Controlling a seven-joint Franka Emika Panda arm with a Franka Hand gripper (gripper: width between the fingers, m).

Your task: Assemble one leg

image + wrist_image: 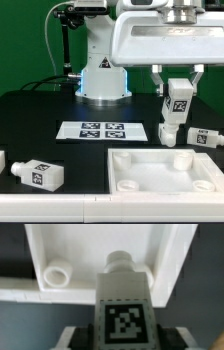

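My gripper [177, 90] is shut on a white leg [174, 112] with a black-and-white tag and holds it upright above the near right part of the white panel [150, 172]. In the wrist view the leg [122, 297] fills the middle, its narrow tip pointing at the panel [175, 263] beside a round corner socket [55, 276]. The tip is off the socket, nearer the panel's middle. My gripper [122, 339] fingers press both sides of the leg.
The marker board [101, 131] lies behind the panel. Another leg [37, 175] lies at the exterior view's left front, one more [207, 138] at the right beside the panel. The robot base [103, 80] stands at the back.
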